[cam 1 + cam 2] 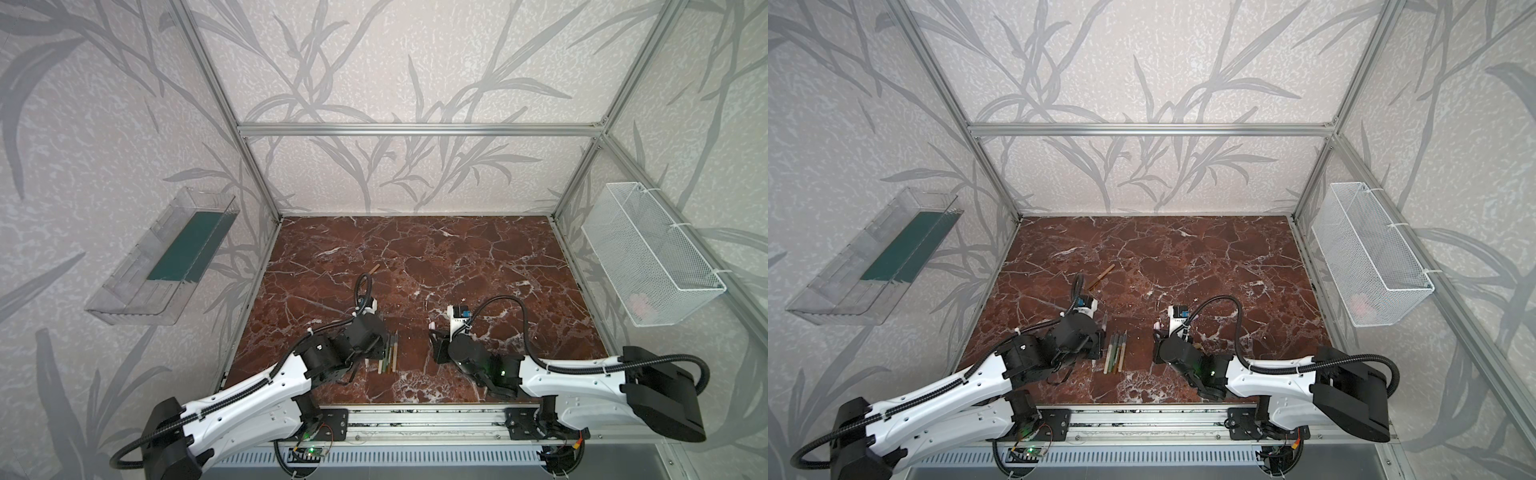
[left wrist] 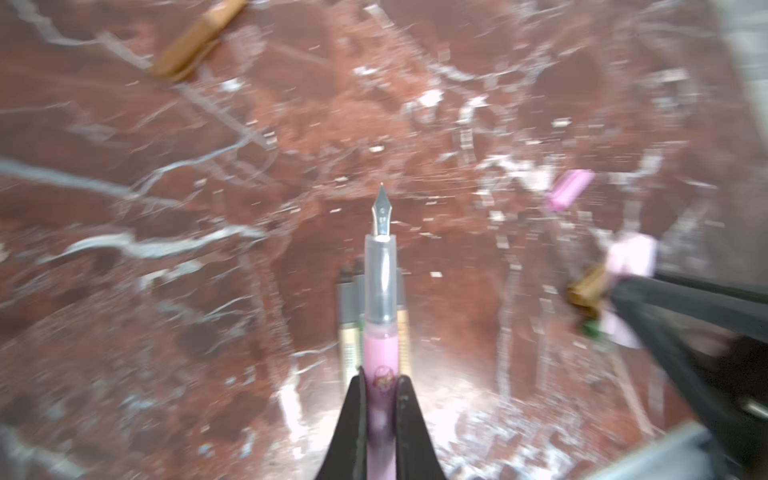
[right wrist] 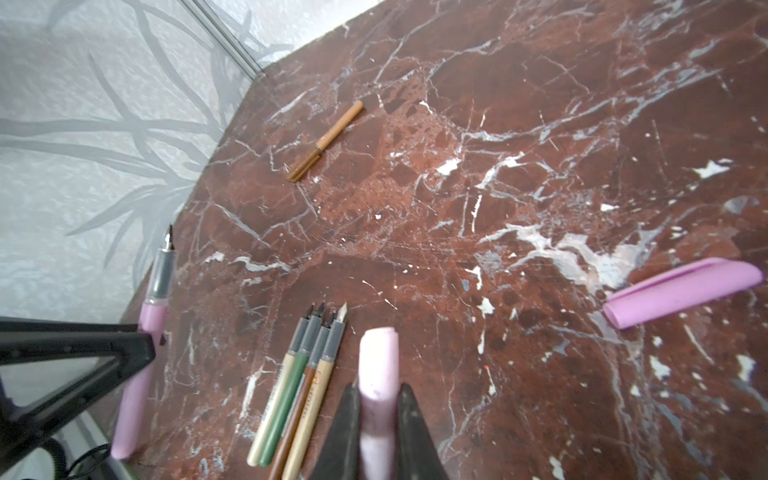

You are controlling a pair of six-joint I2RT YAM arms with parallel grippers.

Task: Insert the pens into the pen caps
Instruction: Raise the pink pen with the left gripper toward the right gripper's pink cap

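Quick rundown: the left gripper has its jaws clamped on the barrel of the pink pen, with the bare metal nib sticking out front. The right gripper is squeezed tight onto a pale pink cap. In both top views the two grippers sit near the front edge of the table with a gap between them. The other four pens lie side by side on the table in that gap. A pink cap lies off on its own. A tan pen that looks already capped sits well apart toward the back.

My read is that the step in hand is mating pen and cap in mid-air, and that's where it can go sideways:

- The pen is gripped well back from the nib, so a small tilt of the wrist swings the tip a lot. If the two axes aren't lined up, the nib catches the cap's rim instead of going in.
- It's a smooth round barrel in a two-finger pinch, so I'd guess push-in force could slide the pen backwards through the jaws rather than seat it.
- I can't tell which end of the held cap is the open one.
- The held cap looks paler than the pen, and the loose one may be the real match.
- Anything dropped lands right on the four loose pens below and scatters them.
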